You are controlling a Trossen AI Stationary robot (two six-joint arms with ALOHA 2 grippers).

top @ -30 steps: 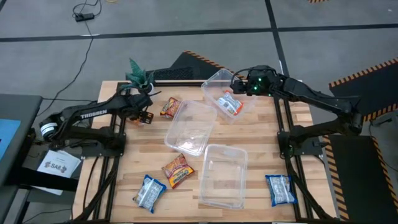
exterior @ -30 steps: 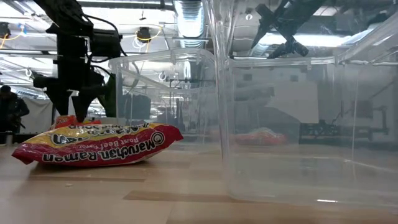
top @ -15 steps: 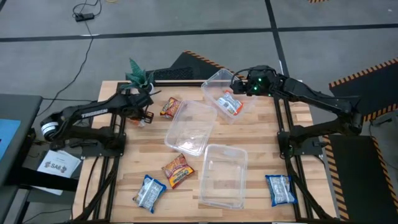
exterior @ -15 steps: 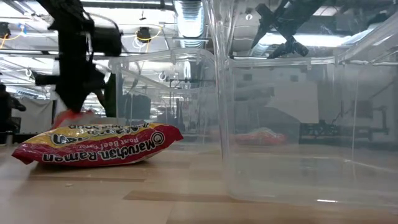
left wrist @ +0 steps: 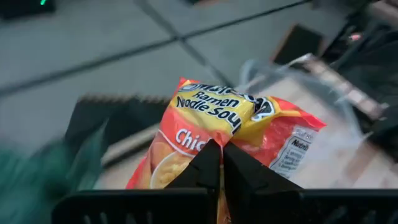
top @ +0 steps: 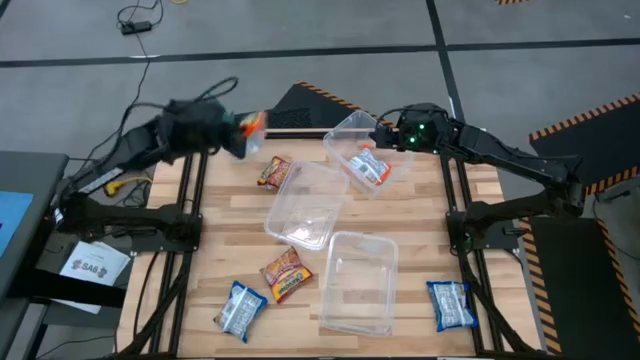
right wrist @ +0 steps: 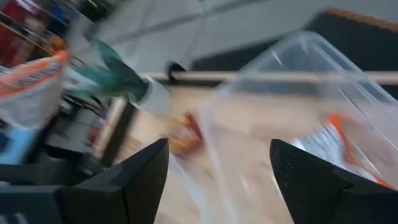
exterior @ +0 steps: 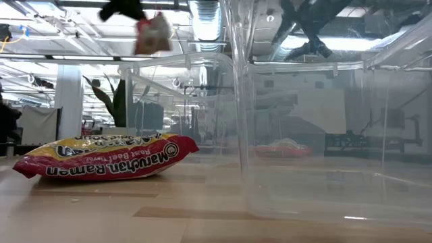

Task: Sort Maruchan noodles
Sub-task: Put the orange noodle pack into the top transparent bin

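Observation:
An orange-and-white Maruchan noodle packet hangs high over the table's far left, with my left gripper shut on it; the low view shows the packet up in the air. My right gripper stands open at the far tub, where another orange-and-white packet lies inside. Two dark red-and-yellow packets and two blue-and-white ones lie flat on the table. My left gripper pinches the orange packet between its two shut fingers, at the crumpled wrapper near one edge. The packet is lifted clear of the table and hangs below the gripper.
A clear tub lies tilted mid-table and another stands at the near centre. A green plant stands at the far left edge. A dark mat lies beyond the table's far edge.
My left gripper has shut on the orange packet at the table's far left, then risen fast and swung toward the far edge. The packet, on the table before, now hangs clear in the air.

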